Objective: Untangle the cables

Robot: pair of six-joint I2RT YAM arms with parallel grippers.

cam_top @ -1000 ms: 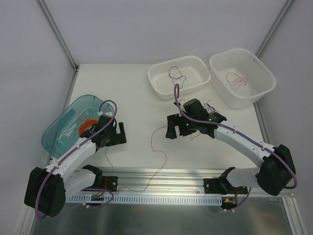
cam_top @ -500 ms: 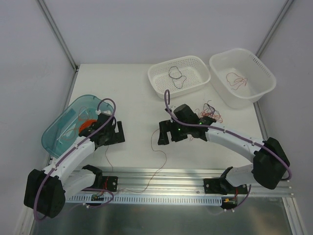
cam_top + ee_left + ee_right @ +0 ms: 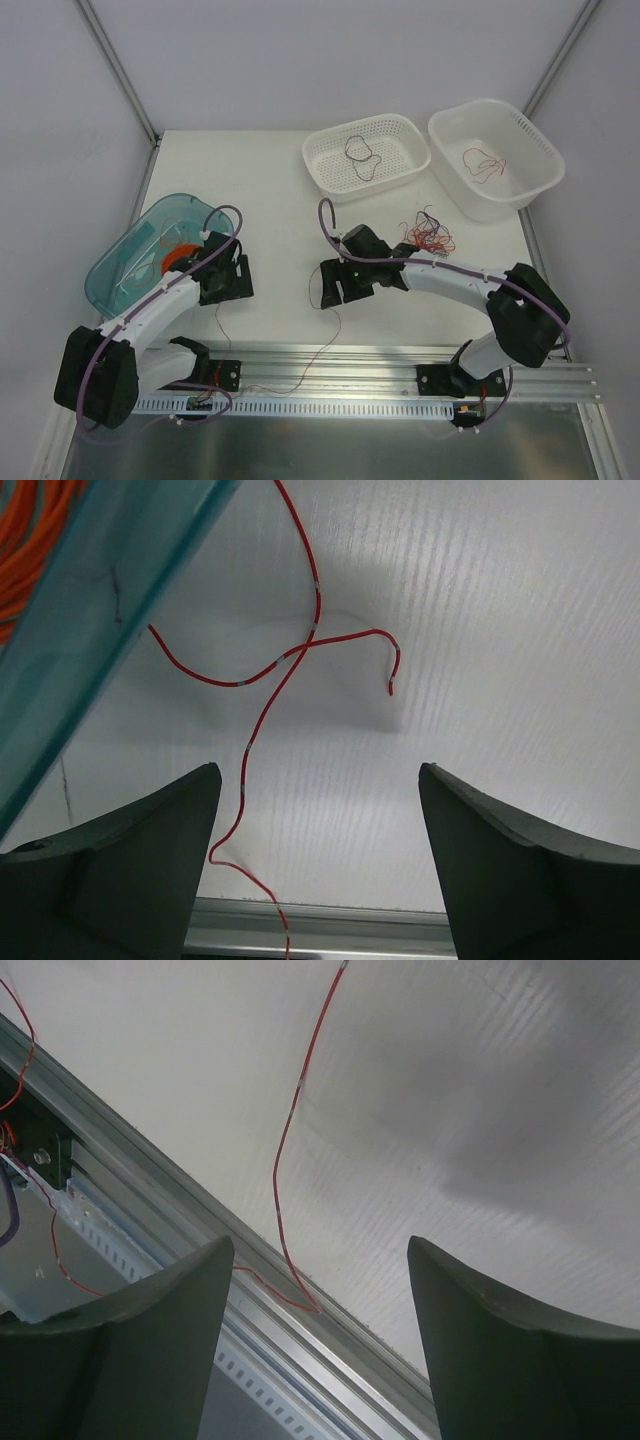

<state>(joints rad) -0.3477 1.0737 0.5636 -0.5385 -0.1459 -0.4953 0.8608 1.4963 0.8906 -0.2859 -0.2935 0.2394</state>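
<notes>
- The right gripper [image 3: 320,1252] has travelled left and toward the near edge of the white table [image 3: 270,215], away from the tangle of thin red and dark wires [image 3: 428,236].
- The tangle is now uncovered. It lies on the table near the front of the 2 white containers, with neither gripper touching it.
- The right gripper now hangs over a long loose red wire strand [image 3: 281,1150]. This strand runs across the table and over the aluminium rail [image 3: 350,365]. The fingers are spread with nothing between them.
- The left gripper [image 3: 318,780] has shifted only slightly. Its fingers are spread and empty.
- Below the left gripper lies a second curled red wire strand [image 3: 251,742], just beside the translucent teal plastic tub [image 3: 112,268].
- Assessment: both grippers appear to be lining up on loose strands. No wire is pinched yet, and the tangle is not yet separated.
- White perforated plastic basket [image 3: 380,182]: holds 1 dark wire loop [image 3: 361,157].
- White solid-walled plastic tub [image 3: 492,207]: holds 1 red wire [image 3: 484,165].
- Teal tub: holds a flat orange ring-shaped coil [image 3: 172,260], which is not one of the wires to be freed.
- Assessment: freed wires appear to be sorted by colour, dark into the basket and red into the white tub.
</notes>
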